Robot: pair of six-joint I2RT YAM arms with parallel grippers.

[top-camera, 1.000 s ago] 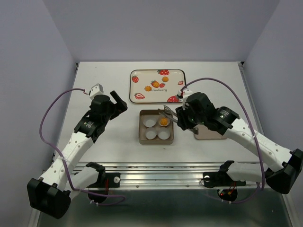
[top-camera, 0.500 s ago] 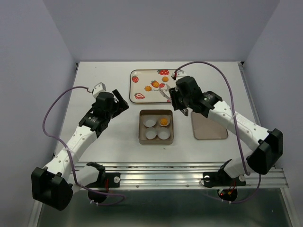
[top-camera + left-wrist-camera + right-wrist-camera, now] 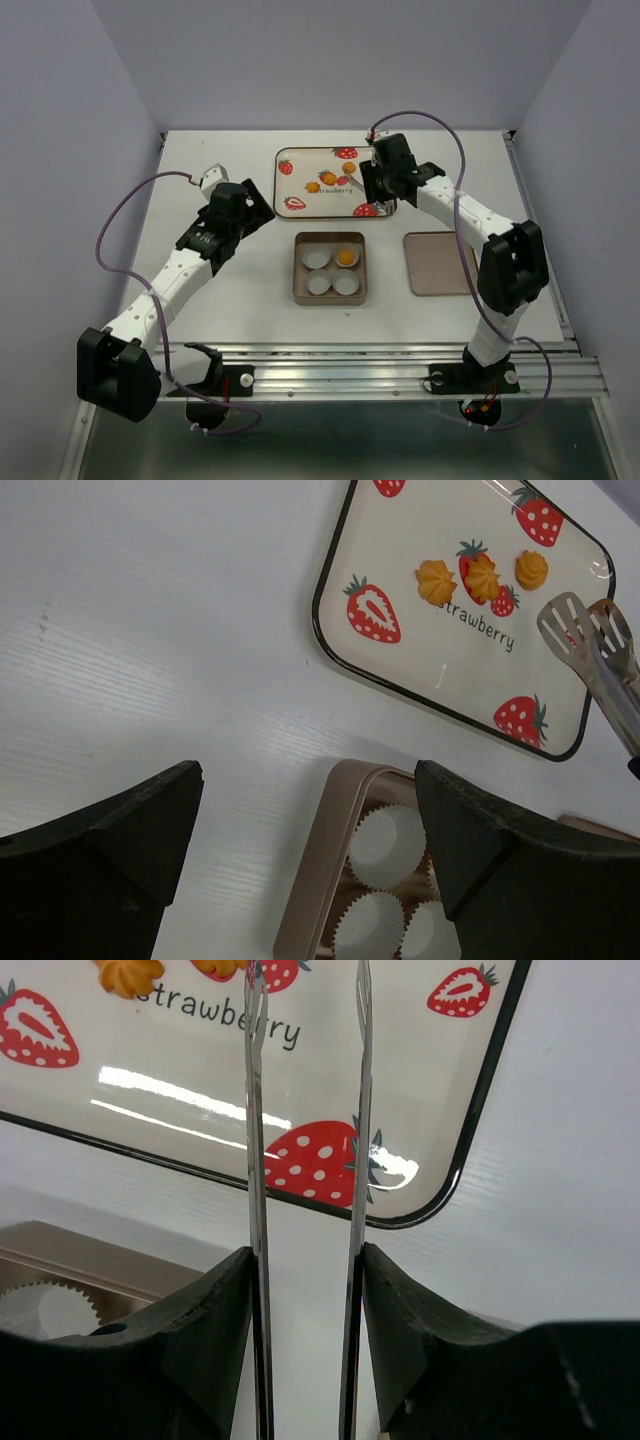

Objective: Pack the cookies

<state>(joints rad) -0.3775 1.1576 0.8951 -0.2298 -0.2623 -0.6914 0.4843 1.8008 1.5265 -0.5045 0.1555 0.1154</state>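
While right gripper [image 3: 305, 1260] clasps tongs [image 3: 598, 665] and left gripper [image 3: 308, 772] gapes empty, the cookies [image 3: 436, 580] — probably light, crumbly — want a gentle sideways pinch.

Robotics lab cell, plain lavender walls [image 3: 340, 60], white table [image 3: 230, 150], aluminium rail [image 3: 350, 362]

One text is legible: the word "strawberry", printed in small dark lowercase letters on the cream tray [image 3: 400, 560]. It appears at centre right of the left wrist view and at upper left of the right wrist view.
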